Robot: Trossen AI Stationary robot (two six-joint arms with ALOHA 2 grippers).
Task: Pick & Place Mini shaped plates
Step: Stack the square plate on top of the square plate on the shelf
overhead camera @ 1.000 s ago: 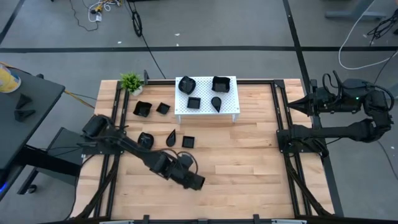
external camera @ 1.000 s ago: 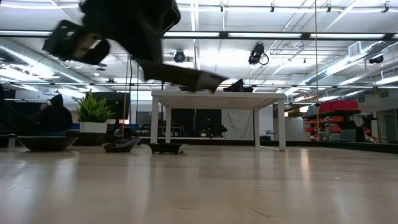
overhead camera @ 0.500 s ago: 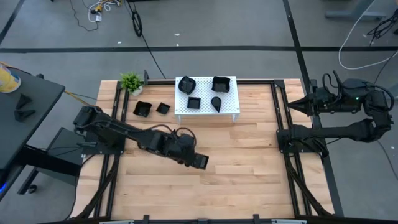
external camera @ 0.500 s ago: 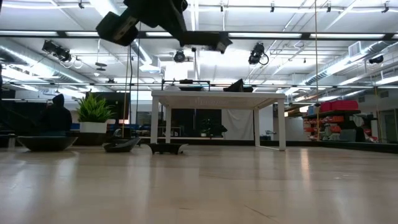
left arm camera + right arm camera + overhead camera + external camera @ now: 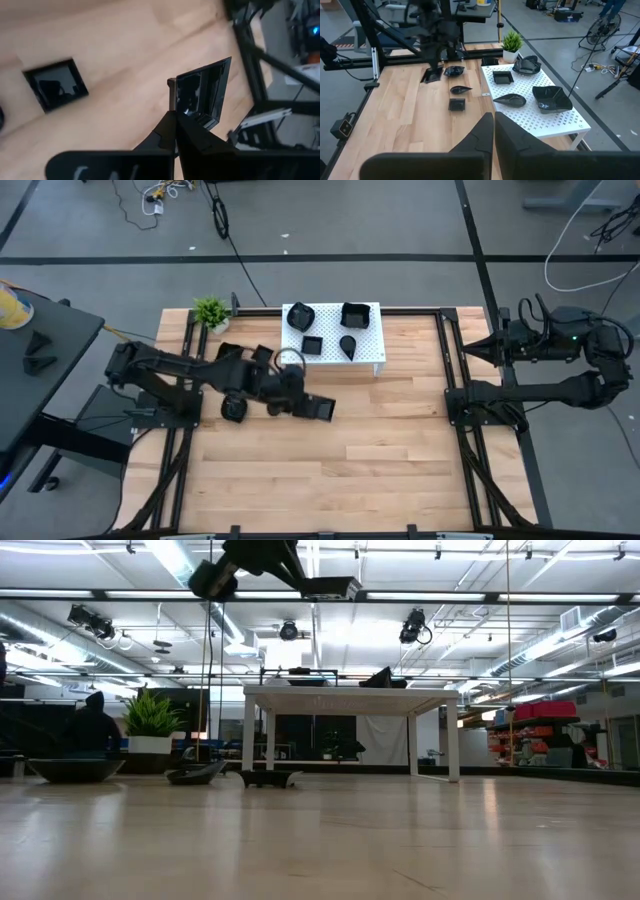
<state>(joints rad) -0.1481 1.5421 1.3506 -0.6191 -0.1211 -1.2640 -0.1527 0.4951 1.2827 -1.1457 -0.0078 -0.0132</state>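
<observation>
High view is showing the wooden table [image 5: 350,470] with a small green potted plant [image 5: 211,311] sitting at its far left corner. Just in front of it, the left arm is reaching across the left half of the table, and the left gripper [image 5: 308,406] is clenching a square black plate [image 5: 320,408] by its edge, holding it in the air near the front of the white perforated stand [image 5: 370,355]. Left wrist view is showing that same plate [image 5: 204,96] pinched between the closed fingers [image 5: 172,131], with another square plate [image 5: 55,84] lying on the wood below. More small black plates are lying on the table under and beside the arm, a rounded one [image 5: 234,409] among them. Four plates are resting on the stand: a wavy one [image 5: 300,314], a large square one [image 5: 354,313], a small square one [image 5: 312,344] and a teardrop one [image 5: 348,345]. Far right, the right gripper [image 5: 497,346] is waiting over the table's right edge, its fingers pressed together on nothing.
</observation>
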